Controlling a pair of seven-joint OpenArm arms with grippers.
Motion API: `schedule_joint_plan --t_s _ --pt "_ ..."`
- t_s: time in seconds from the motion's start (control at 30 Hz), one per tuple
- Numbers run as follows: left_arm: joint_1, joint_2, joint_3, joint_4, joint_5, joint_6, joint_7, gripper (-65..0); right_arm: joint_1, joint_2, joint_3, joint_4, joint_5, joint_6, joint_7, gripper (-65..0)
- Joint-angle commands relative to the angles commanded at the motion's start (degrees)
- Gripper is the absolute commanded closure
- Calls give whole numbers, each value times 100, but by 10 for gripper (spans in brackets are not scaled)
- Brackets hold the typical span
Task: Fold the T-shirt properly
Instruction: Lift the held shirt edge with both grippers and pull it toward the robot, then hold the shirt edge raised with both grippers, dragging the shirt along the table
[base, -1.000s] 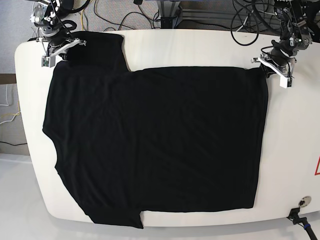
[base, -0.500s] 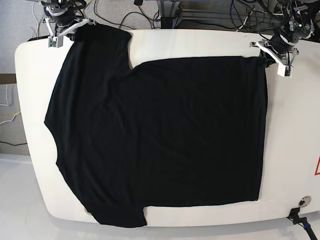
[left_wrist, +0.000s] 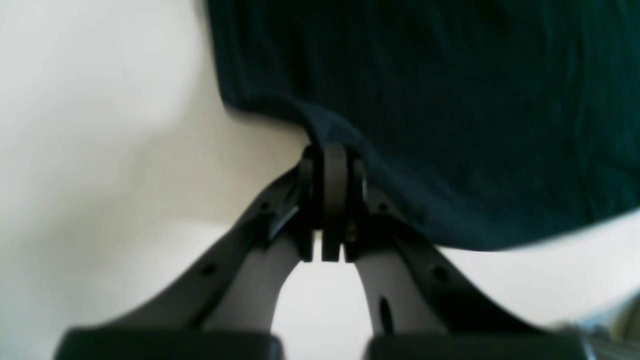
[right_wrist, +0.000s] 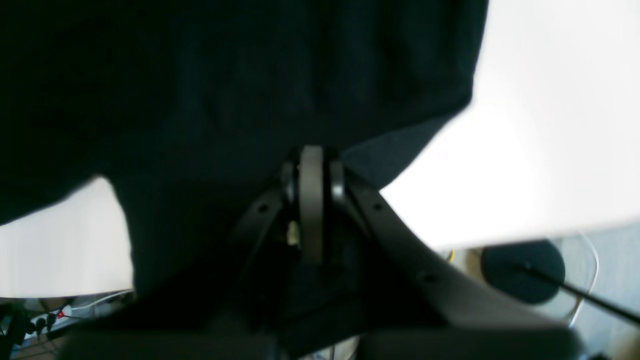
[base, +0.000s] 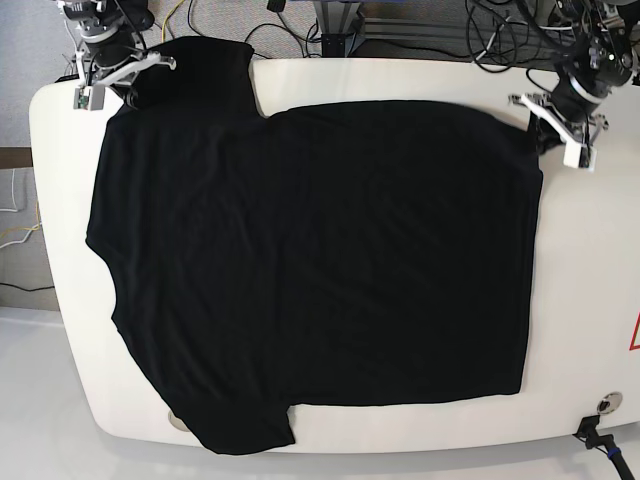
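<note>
The black T-shirt (base: 310, 260) lies spread flat over most of the white table (base: 590, 290), with one sleeve at the far left corner and another at the near left. My left gripper (base: 558, 128) is at the far right, shut on the T-shirt's (left_wrist: 450, 100) far right hem corner; in its wrist view the left gripper (left_wrist: 330, 160) pinches a fold of cloth. My right gripper (base: 118, 78) is at the far left, shut on the far sleeve; in its wrist view the right gripper (right_wrist: 311, 167) bites the dark T-shirt (right_wrist: 225, 75).
Cables and a metal frame (base: 340, 20) sit beyond the table's far edge. A round fitting (base: 607, 405) is set in the near right corner of the table, with a red mark (base: 634, 335) at the right edge. The floor (base: 25, 380) lies off the left side.
Both grippers kept their hold and shifted the far edge of the shirt: it swung toward the far side, then settled back slightly. The far right corner now sits further right.
</note>
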Motion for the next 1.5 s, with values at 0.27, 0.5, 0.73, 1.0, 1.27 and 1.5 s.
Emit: schedule_joint_plan --t_s 0.27,0.5,0.73,1.0,1.27,1.5 --pt "-686 18 229 -9 18 44 9 0 826 79 0 -88 -53 -44 0 0" --pt "-1398 9 281 -545 26 44 9 0 1908 141 0 -334 -404 -53 -457 0" --pt "-1934 -9 273 -1099 26 44 9 0 2892 149 -18 -756 -967 -9 -668 0" --pt "-2646 -9 264 -1723 26 492 378 0 3842 149 -26 -1451 -1301 -9 -686 0" --pt "-3095 -18 290 -2462 26 765 352 0 4844 308 -35 -2523 -1310 -18 -677 0" --pt "-3525 -18 299 -3420 35 765 343 0 5275 422 -35 -3314 -1310 -18 -448 0"
